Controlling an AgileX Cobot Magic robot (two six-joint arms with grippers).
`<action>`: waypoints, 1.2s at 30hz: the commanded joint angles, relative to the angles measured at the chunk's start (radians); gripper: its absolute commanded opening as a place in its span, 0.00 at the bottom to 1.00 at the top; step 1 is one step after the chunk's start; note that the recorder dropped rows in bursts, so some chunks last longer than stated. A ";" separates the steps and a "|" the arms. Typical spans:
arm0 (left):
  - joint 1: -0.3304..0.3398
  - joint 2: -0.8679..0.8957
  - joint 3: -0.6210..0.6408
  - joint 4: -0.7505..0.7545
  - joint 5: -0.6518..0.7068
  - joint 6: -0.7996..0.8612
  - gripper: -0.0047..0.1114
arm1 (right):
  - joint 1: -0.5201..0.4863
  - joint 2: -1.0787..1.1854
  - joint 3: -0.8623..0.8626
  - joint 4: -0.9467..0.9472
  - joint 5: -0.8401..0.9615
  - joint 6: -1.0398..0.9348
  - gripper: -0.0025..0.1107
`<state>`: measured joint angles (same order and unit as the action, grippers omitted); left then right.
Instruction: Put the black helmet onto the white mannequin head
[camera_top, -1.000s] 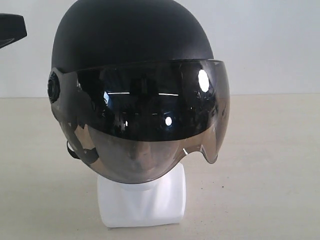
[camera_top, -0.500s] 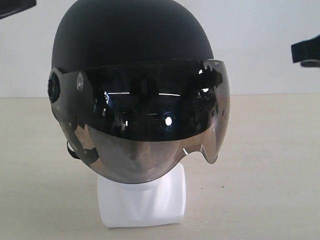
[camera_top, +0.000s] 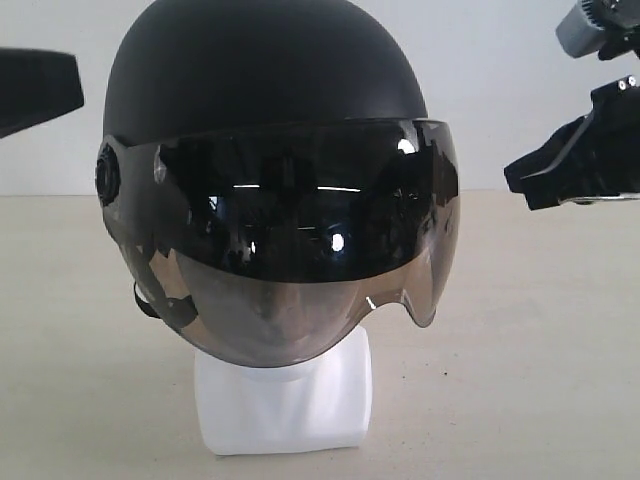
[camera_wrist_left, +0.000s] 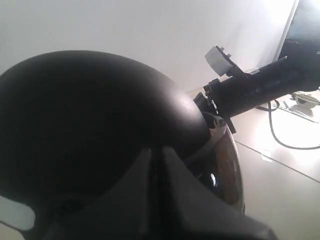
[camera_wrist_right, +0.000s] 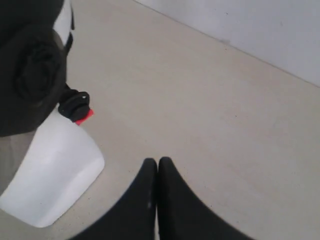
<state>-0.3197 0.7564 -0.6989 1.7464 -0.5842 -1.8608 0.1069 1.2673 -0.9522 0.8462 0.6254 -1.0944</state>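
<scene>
**Helmet seated on the head, both pincers shut and empty**

The helmet sits on the head. Its black shell covers the crown and its smoky visor is lowered over the face, which shows dimly through the lower, clearer part. Only the white neck and squarish base show beneath the visor's rim. A round black pivot knob marks the visor's hinge on one side. A black chin strap with a red tab hangs beside the neck.

The head stands upright on the pale desk, well forward of the far edge, where the desk meets the white wall.

The left pincer is closed, its fingers pressed together on nothing. It is close beside the shell, and the exterior view shows a gap between them. The right pincer is likewise closed and empty. It is raised above the desk on the helmet's other side, apart from the visor.
</scene>
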 joint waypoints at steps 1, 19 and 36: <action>-0.004 -0.060 0.070 -0.002 0.025 -0.024 0.08 | -0.068 0.000 -0.047 0.132 0.133 -0.179 0.02; -0.004 0.014 0.147 -0.002 0.184 -0.006 0.08 | -0.154 0.002 -0.072 0.442 0.431 -0.382 0.02; -0.004 0.065 0.104 -0.002 0.140 0.030 0.08 | -0.034 0.002 -0.072 0.438 0.359 -0.388 0.02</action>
<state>-0.3197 0.8198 -0.5894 1.7464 -0.4307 -1.8385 0.0578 1.2681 -1.0162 1.2819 0.9950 -1.4801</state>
